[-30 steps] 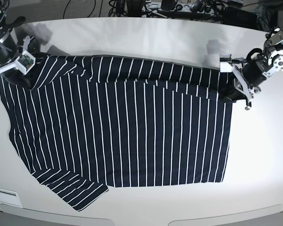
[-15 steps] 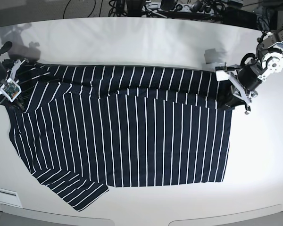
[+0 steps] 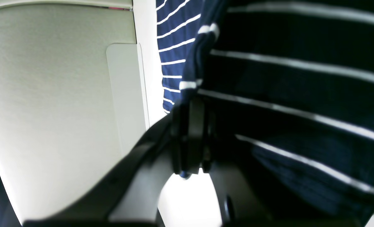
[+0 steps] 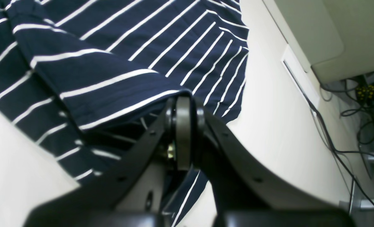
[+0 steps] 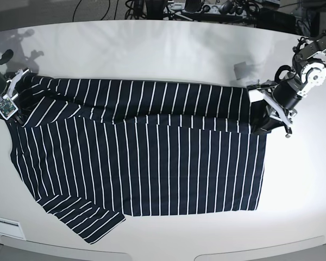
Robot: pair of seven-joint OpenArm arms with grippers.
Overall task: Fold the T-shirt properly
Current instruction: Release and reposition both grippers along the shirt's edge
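Your left gripper (image 5: 261,131) and right gripper (image 5: 15,120) pinch the T-shirt (image 5: 163,168); uneven lowering may skew the fold | bunched left-side cloth may crease

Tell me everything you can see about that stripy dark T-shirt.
The dark navy T-shirt with thin white stripes looks like soft, thin fabric. It lies on the white table, its body mostly flat, with a folded-over band along the far side. One sleeve-like flap juts out at the near left of the overall view. Two robot arms touch it: the left gripper and the right gripper each pinch fabric at opposite ends of that band. Any neck label is out of sight.
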